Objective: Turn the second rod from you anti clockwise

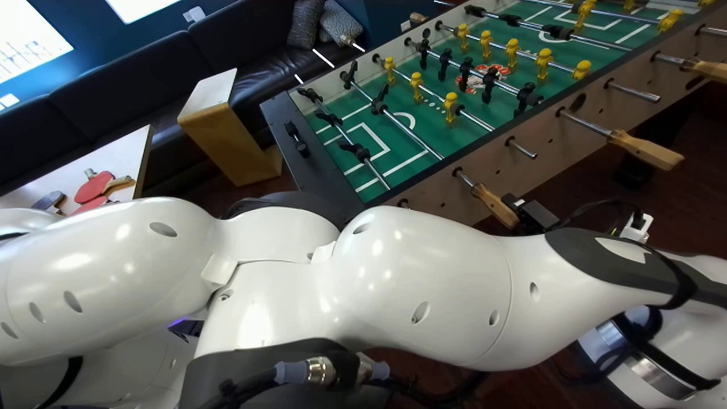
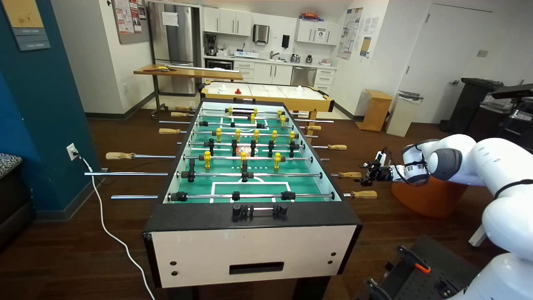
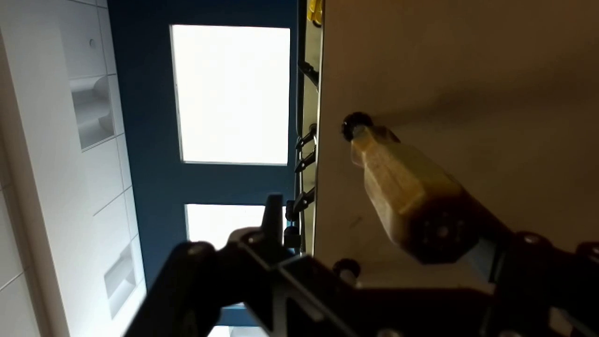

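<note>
The second rod's wooden handle (image 1: 494, 205) sticks out from the side of the foosball table (image 1: 545, 136). The same handle (image 2: 349, 175) shows in an exterior view, with its outer end at my gripper (image 2: 364, 174). In the wrist view the eight-sided handle (image 3: 402, 182) points toward the camera. My gripper (image 3: 381, 236) is open there, one finger on each side of the handle's end. The handle lies nearer the right-hand finger; I cannot tell whether they touch. The second rod (image 2: 254, 175) carries black players. My gripper's fingers are mostly hidden by the arm in an exterior view (image 1: 534, 215).
The nearest rod's handle (image 2: 364, 194) stands beside the second one. Its hub (image 3: 347, 267) shows low in the wrist view. A short bare rod end (image 1: 521, 147) and another wooden handle (image 1: 647, 149) lie farther along. An orange stool (image 2: 429, 198) stands below the arm.
</note>
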`<state>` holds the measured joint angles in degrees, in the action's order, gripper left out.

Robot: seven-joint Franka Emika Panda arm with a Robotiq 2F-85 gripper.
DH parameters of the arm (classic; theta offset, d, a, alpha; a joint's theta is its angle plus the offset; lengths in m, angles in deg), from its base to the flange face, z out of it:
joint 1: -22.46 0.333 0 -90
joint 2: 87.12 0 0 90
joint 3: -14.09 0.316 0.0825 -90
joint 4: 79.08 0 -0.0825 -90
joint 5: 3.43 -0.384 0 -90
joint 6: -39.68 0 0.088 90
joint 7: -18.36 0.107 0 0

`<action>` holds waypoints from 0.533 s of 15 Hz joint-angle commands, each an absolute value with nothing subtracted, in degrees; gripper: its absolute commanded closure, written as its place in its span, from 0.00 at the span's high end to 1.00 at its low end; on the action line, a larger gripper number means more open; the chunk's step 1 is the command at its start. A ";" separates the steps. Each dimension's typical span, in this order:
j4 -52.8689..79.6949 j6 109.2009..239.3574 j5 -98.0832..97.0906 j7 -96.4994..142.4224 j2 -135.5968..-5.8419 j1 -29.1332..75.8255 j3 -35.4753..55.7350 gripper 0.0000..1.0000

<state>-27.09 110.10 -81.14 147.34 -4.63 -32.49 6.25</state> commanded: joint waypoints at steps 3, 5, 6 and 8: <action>-30.03 108.67 -80.31 148.27 -3.14 -32.86 6.26 0.46; -30.04 108.82 -80.48 148.08 -2.84 -33.04 6.22 0.31; -30.07 108.80 -80.60 148.03 -2.68 -33.16 6.28 0.22; -27.84 109.23 -79.23 147.38 -3.94 -33.78 7.53 0.08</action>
<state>-27.17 109.96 -80.27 147.11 -3.25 -32.79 5.52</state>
